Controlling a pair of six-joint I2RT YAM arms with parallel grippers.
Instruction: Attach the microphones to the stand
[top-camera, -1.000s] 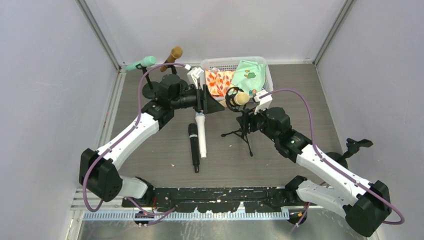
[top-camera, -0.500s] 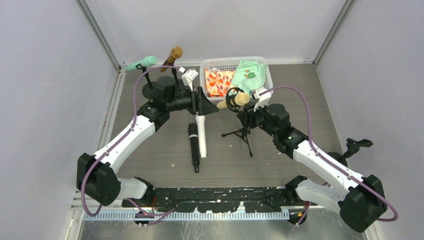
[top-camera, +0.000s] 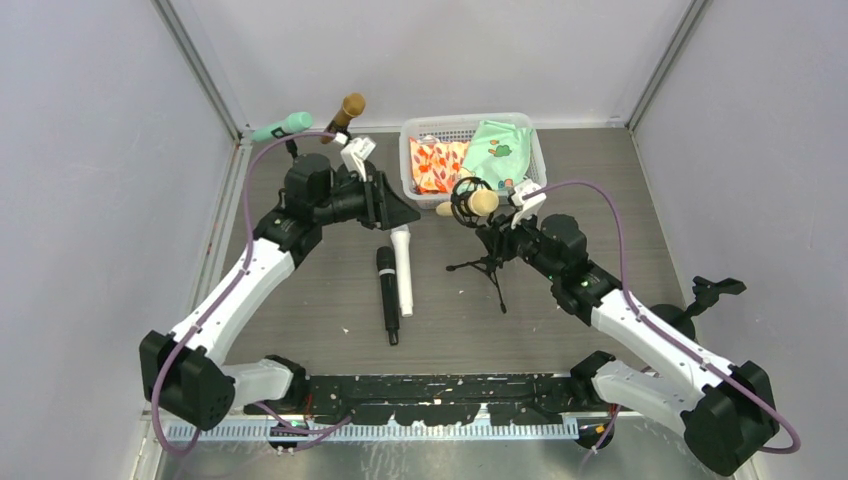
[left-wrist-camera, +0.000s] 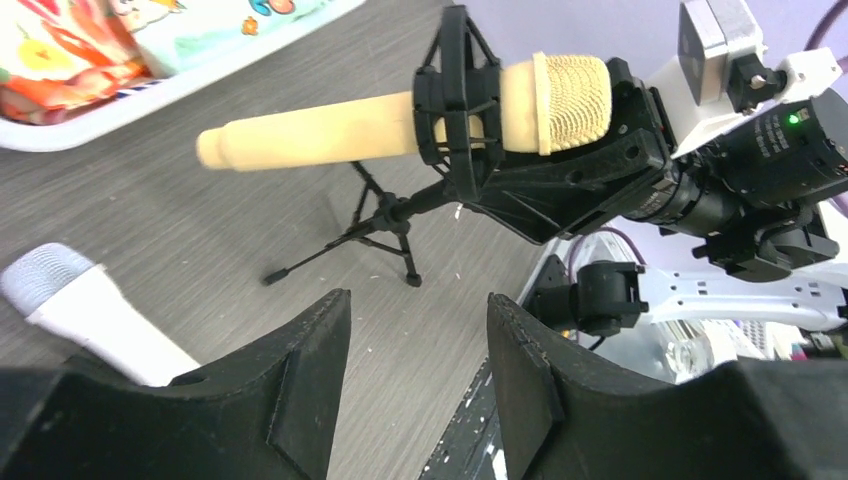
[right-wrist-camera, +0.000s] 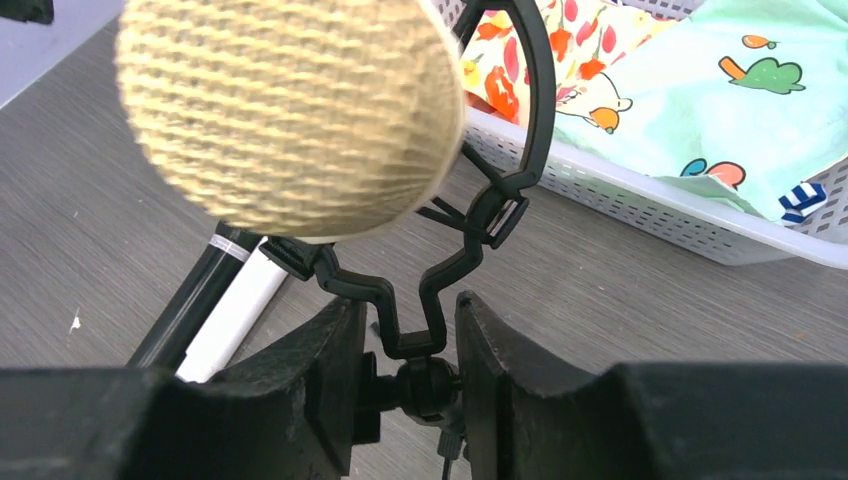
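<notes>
A pale yellow microphone lies level in the black ring clip of a small tripod stand. My right gripper is shut on the stand's ball joint just under the clip. My left gripper hangs open and empty to the left of that microphone. A white microphone and a black microphone lie side by side on the table. At the back left, a mint green microphone and a brown-gold microphone sit on stands.
A white basket holding patterned cloths stands at the back, right behind the tripod. Another black stand sits at the far right by the wall. Both arms' purple cables arc over the table.
My left gripper has pulled back to the left, away from the yellow microphone. My right gripper's jaws have narrowed onto the stand's joint.
</notes>
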